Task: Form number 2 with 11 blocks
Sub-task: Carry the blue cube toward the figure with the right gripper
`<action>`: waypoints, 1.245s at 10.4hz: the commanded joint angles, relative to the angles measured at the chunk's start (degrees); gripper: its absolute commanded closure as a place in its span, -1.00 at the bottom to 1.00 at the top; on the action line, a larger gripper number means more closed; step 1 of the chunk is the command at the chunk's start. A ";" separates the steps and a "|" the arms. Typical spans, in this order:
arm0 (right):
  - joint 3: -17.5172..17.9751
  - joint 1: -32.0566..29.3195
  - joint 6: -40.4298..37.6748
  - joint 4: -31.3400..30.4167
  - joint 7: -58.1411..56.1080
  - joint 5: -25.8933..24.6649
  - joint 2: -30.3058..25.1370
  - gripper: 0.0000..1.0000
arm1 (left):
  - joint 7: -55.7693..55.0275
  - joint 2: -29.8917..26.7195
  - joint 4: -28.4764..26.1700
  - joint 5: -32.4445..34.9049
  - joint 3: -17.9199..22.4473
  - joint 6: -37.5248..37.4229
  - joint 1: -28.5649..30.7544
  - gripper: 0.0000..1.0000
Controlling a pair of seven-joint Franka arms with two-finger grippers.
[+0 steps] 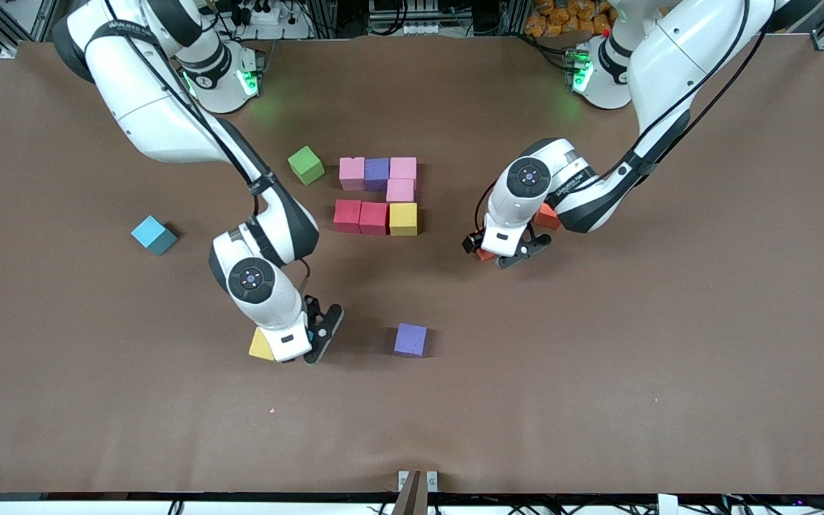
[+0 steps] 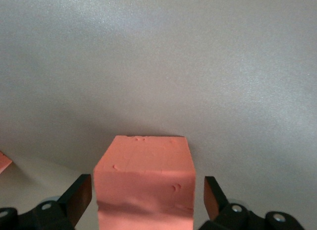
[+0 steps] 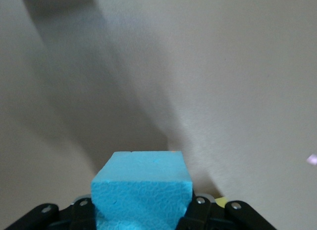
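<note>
While the digit was only partly built, the step in hand seemed to be the lift of the next block by the right arm. A blue cube point(image 1: 153, 234) lay alone toward the right arm's end of the table point(image 1: 598, 393). The right gripper point(image 3: 141, 209) was low over the table, nearer to the camera than the digit. Its fingers were pressed on both sides of a light blue block point(image 3: 141, 190), so it had hold of it. A yellow block point(image 1: 260, 345) sat just beside this gripper.

To do this lift well, I judged that the arm should rise straight up, so that the yellow block was not dragged along. The foam is soft, so a light squeeze should be enough.

A green cube point(image 1: 306, 165) lay near the number 2 point(image 1: 378, 197), which had seven blocks: a pink, purple and pink row, one pink under it, then red, red and yellow. The free cell was probably just nearer to the camera than the end red block point(image 1: 347, 216), and the block should be set down touching it, square and not tilted. A loose purple cube point(image 1: 410, 340) lay nearer to the camera.

The left gripper point(image 2: 144, 198) was wide open around an orange block point(image 2: 143, 175), its fingers point(image 2: 79, 198) apart from the sides, holding nothing. A second orange block point(image 1: 548, 216) lay beside it.
</note>
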 commanded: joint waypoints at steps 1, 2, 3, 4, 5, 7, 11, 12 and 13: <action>0.16 0.13 0.03 -6.32 18.31 5.43 -3.99 0.53 | -1.04 -0.18 0.19 1.76 -0.20 -0.65 0.18 -1.00; -0.01 1.09 -0.40 -6.86 24.92 10.17 -4.34 0.53 | -1.04 -0.18 0.19 1.76 -0.20 -0.65 0.18 -1.00; -0.10 1.45 -0.05 -8.52 32.03 14.04 -5.22 0.53 | -1.04 -0.18 0.19 1.76 -0.20 -0.65 0.18 -1.00; -0.10 2.23 0.04 -10.54 40.63 15.21 -7.05 0.53 | -1.04 -0.18 0.19 1.76 -0.20 -0.65 0.18 -1.00; -0.10 2.59 0.65 -13.43 43.50 15.22 -9.42 0.53 | -1.04 -0.18 0.19 1.76 -0.20 -0.65 0.18 -1.00; -0.10 2.59 10.35 -25.70 44.23 15.22 -16.44 0.53 | -1.04 -0.18 0.19 1.76 -0.20 -0.65 0.18 -1.00; -0.19 5.91 15.07 -35.78 57.19 15.14 -22.88 0.54 | -1.04 -0.18 0.19 1.76 -0.20 -0.65 0.01 -1.00; -0.80 8.46 14.98 -35.87 61.07 14.70 -23.15 0.54 | -1.04 -0.18 0.19 1.76 -0.20 -0.65 0.01 -1.00; -2.72 10.22 14.89 -35.79 64.33 14.44 -22.98 0.54 | -1.04 -0.18 0.19 1.76 -0.20 -0.65 -0.08 -1.00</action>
